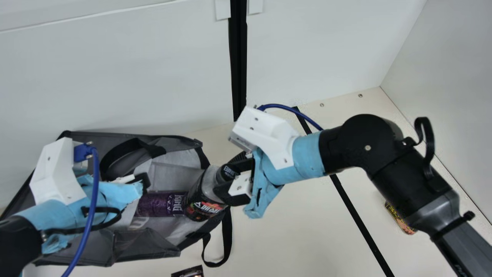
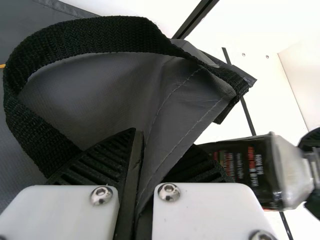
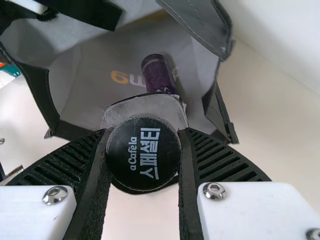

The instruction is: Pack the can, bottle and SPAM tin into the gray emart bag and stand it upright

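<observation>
My left gripper (image 1: 143,182) holds the upper wall of the gray bag (image 1: 148,248), which lies on its side with its mouth facing right. In the left wrist view, a fold of the bag (image 2: 172,107) runs between the gripper's (image 2: 161,145) fingers. At the mouth, my right gripper (image 1: 226,181) is shut on the black cap end of the bottle (image 1: 203,202), whose base points into the bag. The right wrist view has the cap (image 3: 143,155) between the gripper's (image 3: 146,131) fingers. A purple can (image 3: 157,75) lies inside the bag, beyond the bottle.
A yellow and red packaged item (image 1: 399,219) lies on the table at the right, partly behind my right arm. Another dark item (image 1: 188,272) is cut off by the main view's bottom edge. A black bag strap (image 1: 226,240) trails below the mouth. White walls stand behind and at right.
</observation>
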Tool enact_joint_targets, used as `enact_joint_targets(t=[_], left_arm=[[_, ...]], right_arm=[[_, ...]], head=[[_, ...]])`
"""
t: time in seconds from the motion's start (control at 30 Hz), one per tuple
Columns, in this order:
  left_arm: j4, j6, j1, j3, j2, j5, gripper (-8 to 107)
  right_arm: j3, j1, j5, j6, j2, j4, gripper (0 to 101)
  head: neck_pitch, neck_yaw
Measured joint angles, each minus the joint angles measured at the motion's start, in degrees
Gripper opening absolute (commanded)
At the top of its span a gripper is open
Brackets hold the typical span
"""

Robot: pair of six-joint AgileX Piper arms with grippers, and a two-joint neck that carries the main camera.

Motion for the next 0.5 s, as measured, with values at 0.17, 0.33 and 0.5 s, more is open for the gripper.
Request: enact_joint_targets(t=[0.17,0.33,0.5], left_arm=[[0.0,0.0,0.0,0.0,0.0,0.0,-8],[0.0,0.0,0.0,0.0,0.0,0.0,-8],[0.0,0.0,0.0,0.0,0.0,0.0,-8]], right_arm=[[-0.3,2.1,-2.3,1.5,1.1,-0.1,0],[-0.6,4.1,-4.0,2.8,2.6,-0.2,0],[-0.8,5.9,-6.3,3.8,3.9,0.0,0]], head=[[0.0,0.0],[0.0,0.0],[0.0,0.0]])
